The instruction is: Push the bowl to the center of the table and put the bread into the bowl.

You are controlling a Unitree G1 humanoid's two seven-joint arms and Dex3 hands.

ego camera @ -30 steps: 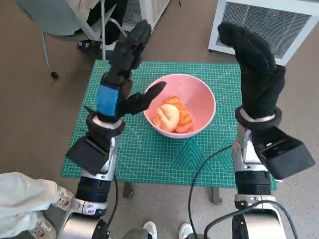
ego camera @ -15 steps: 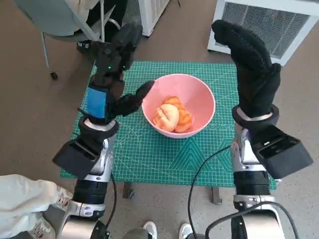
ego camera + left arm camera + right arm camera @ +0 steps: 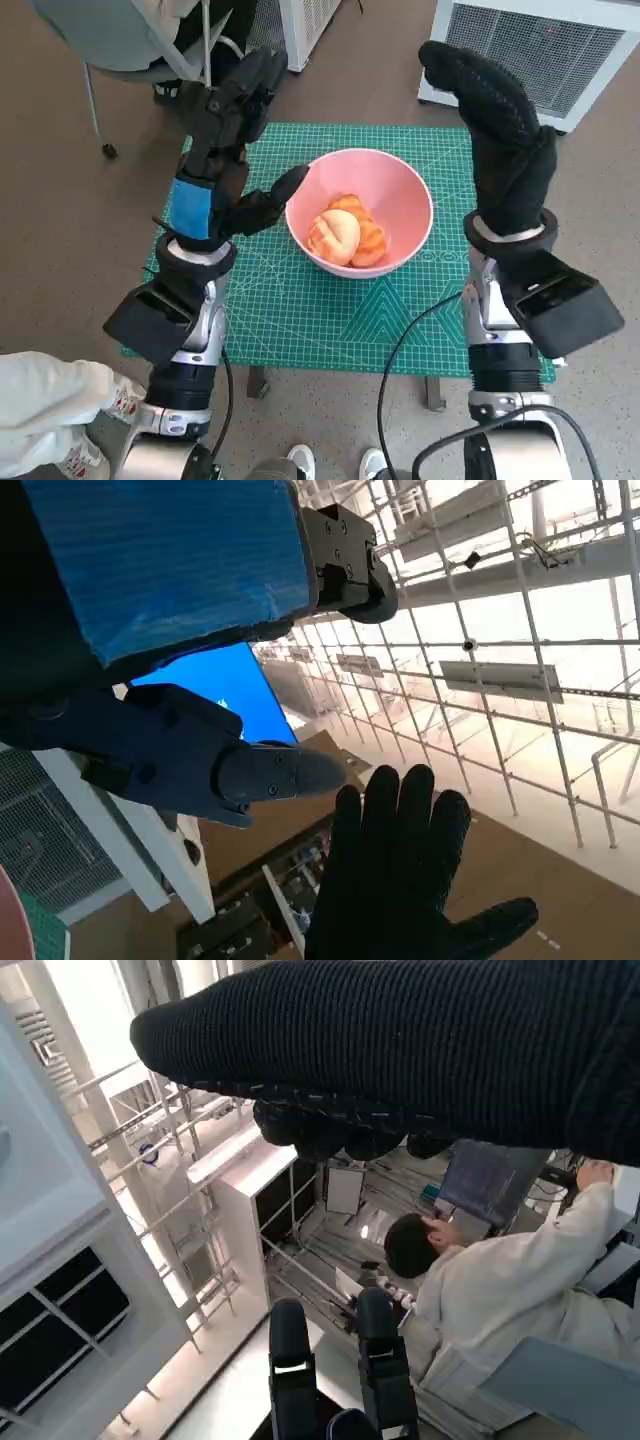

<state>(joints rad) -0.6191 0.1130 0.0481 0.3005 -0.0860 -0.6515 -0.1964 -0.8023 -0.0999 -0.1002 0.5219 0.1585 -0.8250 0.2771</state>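
In the head view a pink bowl [image 3: 398,205] stands near the middle of the green cutting mat [image 3: 300,310], with an orange-and-cream bread [image 3: 343,232] inside it. My left hand [image 3: 222,150] is raised beside the bowl's left side, fingers spread and pointing away, thumb tip close to the rim; it holds nothing. My right hand [image 3: 500,130] in its black glove is lifted above the mat's right part, fingers straight and empty. The left wrist view shows the left hand's fingers [image 3: 200,755] and the gloved right hand [image 3: 400,870] against a ceiling.
A chair [image 3: 130,40] stands beyond the mat's far left corner. A white grilled unit [image 3: 540,45] sits at the far right. A person's pale trouser legs show at the lower left. A person in white [image 3: 500,1290] appears in the right wrist view.
My left hand has moved slightly toward the left. The right hand has barely moved. Bowl and bread have stayed put.
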